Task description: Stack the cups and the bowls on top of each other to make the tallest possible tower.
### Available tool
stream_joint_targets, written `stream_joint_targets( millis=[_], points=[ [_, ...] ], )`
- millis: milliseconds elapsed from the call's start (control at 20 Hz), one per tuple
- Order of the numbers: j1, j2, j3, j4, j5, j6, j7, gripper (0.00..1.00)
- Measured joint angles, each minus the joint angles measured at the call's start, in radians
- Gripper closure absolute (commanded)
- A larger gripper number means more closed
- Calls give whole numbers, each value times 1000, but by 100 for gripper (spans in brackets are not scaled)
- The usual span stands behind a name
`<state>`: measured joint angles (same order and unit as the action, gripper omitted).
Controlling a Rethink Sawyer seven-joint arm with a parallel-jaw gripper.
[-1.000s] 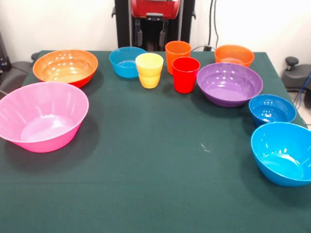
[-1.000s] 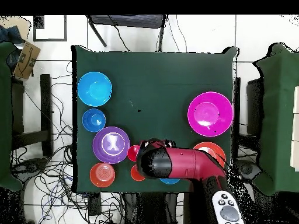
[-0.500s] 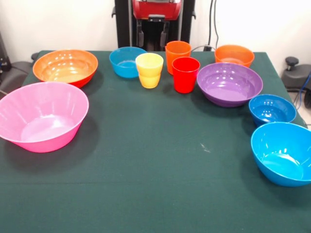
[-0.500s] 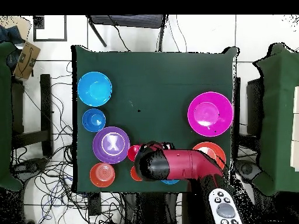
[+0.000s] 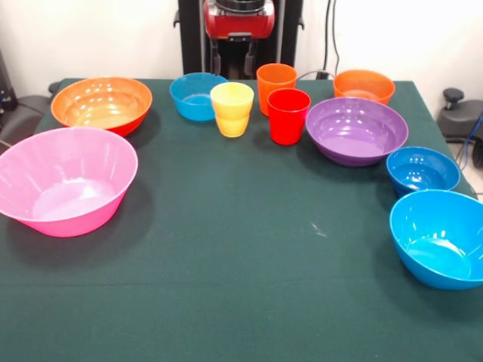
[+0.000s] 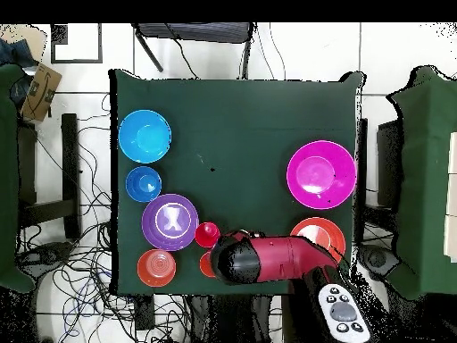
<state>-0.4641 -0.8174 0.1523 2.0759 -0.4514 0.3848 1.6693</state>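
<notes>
Along the table's [image 5: 226, 249] far edge in your front view stand the large orange bowl [image 5: 102, 103], a small blue bowl [image 5: 198, 96], yellow cup [image 5: 232, 108], orange cup [image 5: 276, 85] and red cup [image 5: 288, 115]; no tower yet. Overhead, the arm [image 6: 268, 259] covers that edge; whether its jaws are spread you cannot tell.
</notes>
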Motion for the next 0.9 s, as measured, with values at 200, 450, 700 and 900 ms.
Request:
stream_joint_targets(
  millis=[200,450,700,900],
  points=[
    [-7,20,0,5,-25,-8,0,0],
    [-16,43,0,8,-71,-33,0,0],
    [-26,76,-2,8,-125,-74,0,0],
    [-24,96,-7,8,-164,-110,0,0]
  ],
)
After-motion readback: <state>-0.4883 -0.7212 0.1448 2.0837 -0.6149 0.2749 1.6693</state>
